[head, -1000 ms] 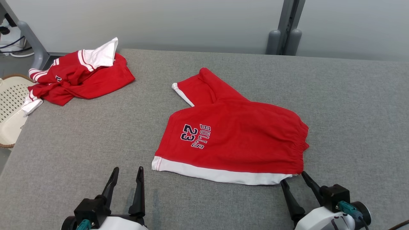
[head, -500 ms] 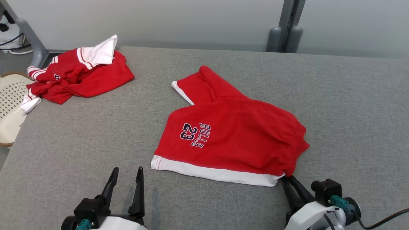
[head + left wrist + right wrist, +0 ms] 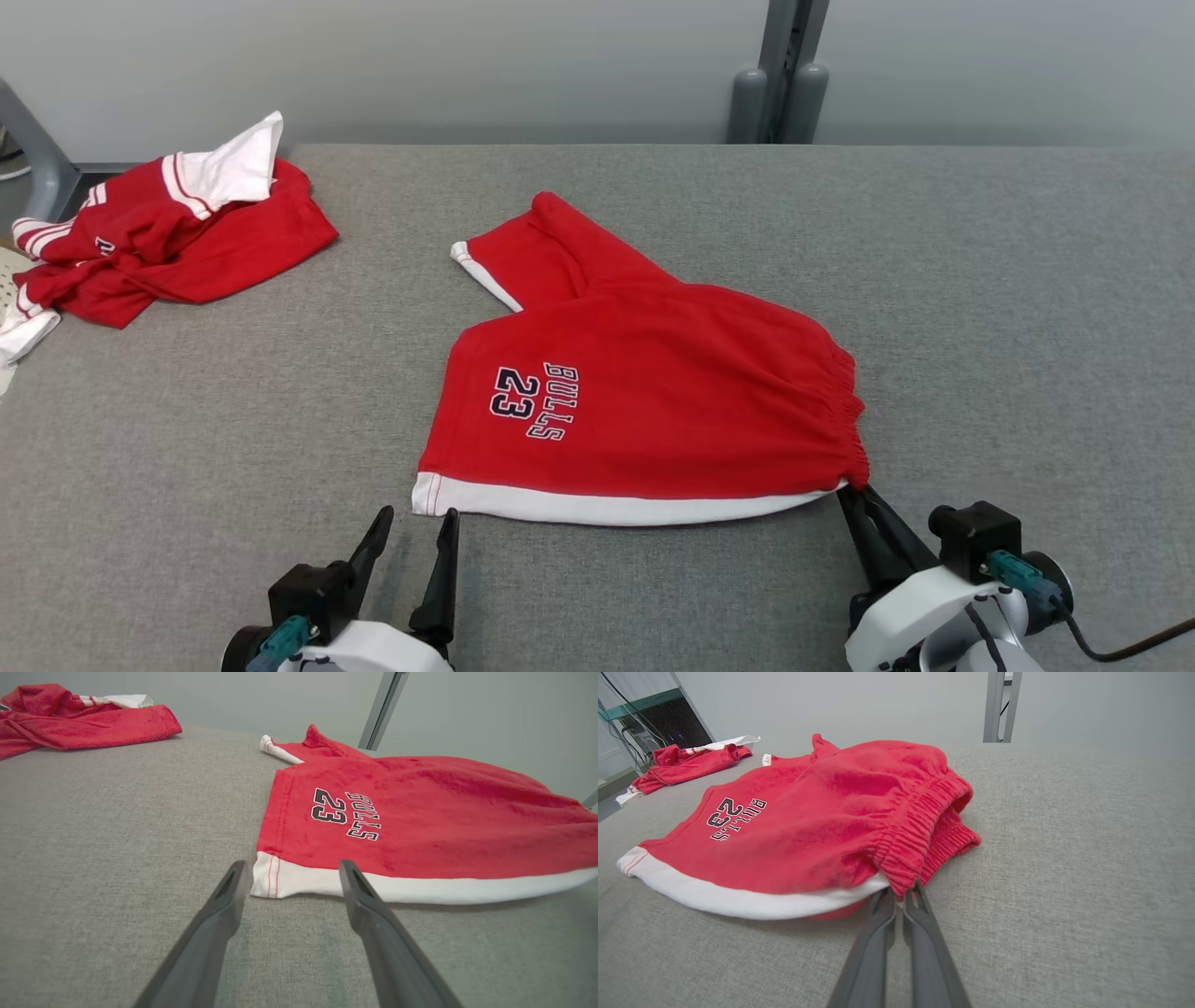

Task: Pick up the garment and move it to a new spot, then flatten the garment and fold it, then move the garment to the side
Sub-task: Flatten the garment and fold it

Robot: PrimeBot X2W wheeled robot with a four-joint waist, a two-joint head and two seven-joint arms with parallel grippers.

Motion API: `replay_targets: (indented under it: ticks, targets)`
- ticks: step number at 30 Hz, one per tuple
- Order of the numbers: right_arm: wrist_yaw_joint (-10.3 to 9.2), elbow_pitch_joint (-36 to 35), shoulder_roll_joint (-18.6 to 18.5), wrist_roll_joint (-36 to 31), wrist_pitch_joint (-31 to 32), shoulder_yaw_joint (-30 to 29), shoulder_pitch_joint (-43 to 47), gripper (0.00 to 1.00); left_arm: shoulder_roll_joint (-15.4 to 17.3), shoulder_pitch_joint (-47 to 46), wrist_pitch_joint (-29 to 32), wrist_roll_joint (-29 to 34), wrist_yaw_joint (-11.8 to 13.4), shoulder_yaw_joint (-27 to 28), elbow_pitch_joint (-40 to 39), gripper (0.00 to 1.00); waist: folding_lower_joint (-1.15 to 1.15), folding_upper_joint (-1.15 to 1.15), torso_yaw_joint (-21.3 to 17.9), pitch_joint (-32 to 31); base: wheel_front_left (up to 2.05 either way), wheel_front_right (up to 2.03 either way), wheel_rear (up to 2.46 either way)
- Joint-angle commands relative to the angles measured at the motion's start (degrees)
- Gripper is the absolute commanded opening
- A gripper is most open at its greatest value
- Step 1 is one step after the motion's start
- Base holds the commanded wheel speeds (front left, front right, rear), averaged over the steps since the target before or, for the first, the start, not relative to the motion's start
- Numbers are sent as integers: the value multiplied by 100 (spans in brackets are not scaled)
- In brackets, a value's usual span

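Shorts (image 3: 644, 411), red with a white hem, are pinched at the near corner of the waistband by the right claw (image 3: 851, 493), its fingers pressed together on the cloth. The left claw (image 3: 417, 515) stands spread wide and empty, just short of the hem's other corner. They lie mid-desk (image 3: 1027, 280); another red garment (image 3: 168, 233) is heaped at the far left.

The right pincer (image 3: 856, 493), spread a second ago to either side of the waistband corner (image 3: 851, 467) of the shorts (image 3: 653, 411) near the front edge of the bench (image 3: 1027, 327), has been closed on that corner. The cloth there has been raised slightly. The head camera has been turned, and the left pincer (image 3: 417, 513) has been brought nearer the hem corner (image 3: 431, 492).
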Motion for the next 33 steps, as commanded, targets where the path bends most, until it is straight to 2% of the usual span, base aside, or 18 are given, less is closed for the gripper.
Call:
replay_targets:
  ticks: [1,7,13,16,20,23,28,31,33]
  targets:
    - [1,-37,-65,-36,-31,-26,43,0,30,-144,-13,-20,-23,2,82,100,0,0,-63,22,0,0,0]
    - [1,-101,-114,-148,-31,-148,12,0,39,-630,32,-45,-116,-106,936,100,0,0,-256,125,0,0,0]
    - [1,-139,-107,-172,-31,-186,-42,0,80,-964,40,-47,-243,-202,1448,100,0,0,-366,223,0,0,0]
    - [1,-152,-100,-184,-31,-221,-54,0,71,-1049,20,-71,-307,-263,1507,73,0,0,-386,260,0,0,0]
    - [1,-159,-94,-206,-31,-272,-80,0,62,-973,-2,-91,-337,-326,1423,50,0,0,-380,289,0,0,0]
    - [1,-168,-85,-240,-31,-326,-75,0,54,-869,-8,-99,-359,-425,1363,47,0,0,-352,293,0,0,0]
    - [1,-164,-74,-261,-31,-351,-86,0,45,-769,-12,-123,-367,-487,1222,49,0,0,-331,294,0,0,0]
    - [1,-157,-63,-267,-31,-349,-101,0,39,-706,-13,-152,-376,-566,1158,42,0,0,-320,294,0,0,0]
    - [1,-150,-56,-259,-31,-341,-110,0,41,-703,-14,-155,-356,-592,1157,33,0,0,-318,291,0,0,0]
